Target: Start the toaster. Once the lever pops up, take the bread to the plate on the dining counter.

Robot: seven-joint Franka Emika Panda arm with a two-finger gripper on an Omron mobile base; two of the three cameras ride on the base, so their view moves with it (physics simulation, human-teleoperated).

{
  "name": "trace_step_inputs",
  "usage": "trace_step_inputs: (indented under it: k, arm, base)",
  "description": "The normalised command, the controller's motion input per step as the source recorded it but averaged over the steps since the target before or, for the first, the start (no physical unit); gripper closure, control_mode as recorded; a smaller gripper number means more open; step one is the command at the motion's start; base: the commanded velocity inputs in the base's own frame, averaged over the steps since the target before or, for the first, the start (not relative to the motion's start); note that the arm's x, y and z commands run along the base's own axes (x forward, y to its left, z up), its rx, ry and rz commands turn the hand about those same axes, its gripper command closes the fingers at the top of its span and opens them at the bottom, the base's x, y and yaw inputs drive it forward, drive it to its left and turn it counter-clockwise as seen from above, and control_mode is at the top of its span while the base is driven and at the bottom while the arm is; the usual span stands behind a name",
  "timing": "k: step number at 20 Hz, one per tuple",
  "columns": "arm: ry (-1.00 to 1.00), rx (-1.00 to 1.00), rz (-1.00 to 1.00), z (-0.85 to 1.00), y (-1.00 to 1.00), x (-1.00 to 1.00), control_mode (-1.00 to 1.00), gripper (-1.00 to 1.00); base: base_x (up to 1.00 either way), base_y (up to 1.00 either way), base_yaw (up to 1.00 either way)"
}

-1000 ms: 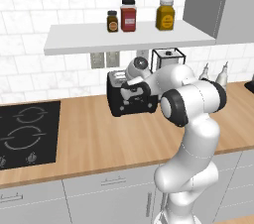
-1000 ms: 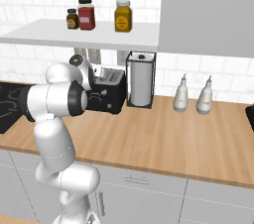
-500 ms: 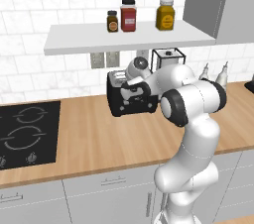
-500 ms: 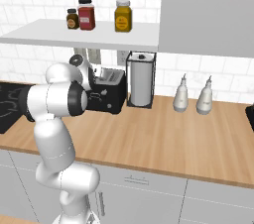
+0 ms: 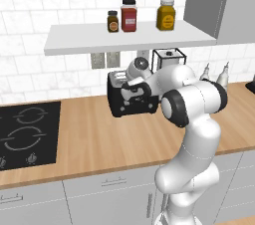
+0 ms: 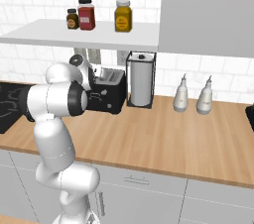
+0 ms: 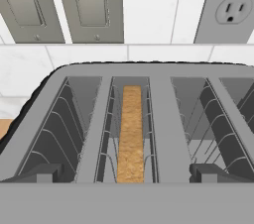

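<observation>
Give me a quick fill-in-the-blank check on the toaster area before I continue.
1. The bread stands in a slot of the ____.
2. The number of jars on the shelf is ____.
3. The end effector, above the toaster, has its jaws ____.

Missing words: toaster; three; open

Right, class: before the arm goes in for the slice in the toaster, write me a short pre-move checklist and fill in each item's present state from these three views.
1. Bread standing edge-up in a toaster slot: ok.
2. Gripper open, fingertips either side of that slot: ok.
3. Gripper lined up over the slice, which sits midway between the tips in the hand view: ok.
4. Lever popped up, toasting finished: cannot tell; no lever is clear in any view.
5. Neighbouring slots free of other slices: ok, only wire guides show.
6. Paper-towel holder clear of the arm's path: ok, it stands apart on the toaster's far side.
</observation>
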Motion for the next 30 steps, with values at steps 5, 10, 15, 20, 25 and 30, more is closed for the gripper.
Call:
trace_step_inputs:
  k: [5,10,15,20,25,30]
  arm:
    - [0.0,0.0,0.0,0.0,0.0,0.0,-1.0,-1.0]
    - [0.0,0.0,0.0,0.0,0.0,0.0,-1.0,-1.0]
    - [0.0,0.0,0.0,0.0,0.0,0.0,-1.0,-1.0]
    - [0.0,0.0,0.0,0.0,0.0,0.0,-1.0,-1.0]
    - [0.0,0.0,0.0,0.0,0.0,0.0,-1.0,-1.0]
    - [0.0,0.0,0.0,0.0,0.0,0.0,-1.0,-1.0]
  base:
    - [0.0,0.0,0.0]
    - [0.0,0.0,0.0]
    - [0.0,0.0,0.0]
    - [0.0,0.0,0.0]
    - [0.0,0.0,0.0]
    - [0.0,0.0,0.0]
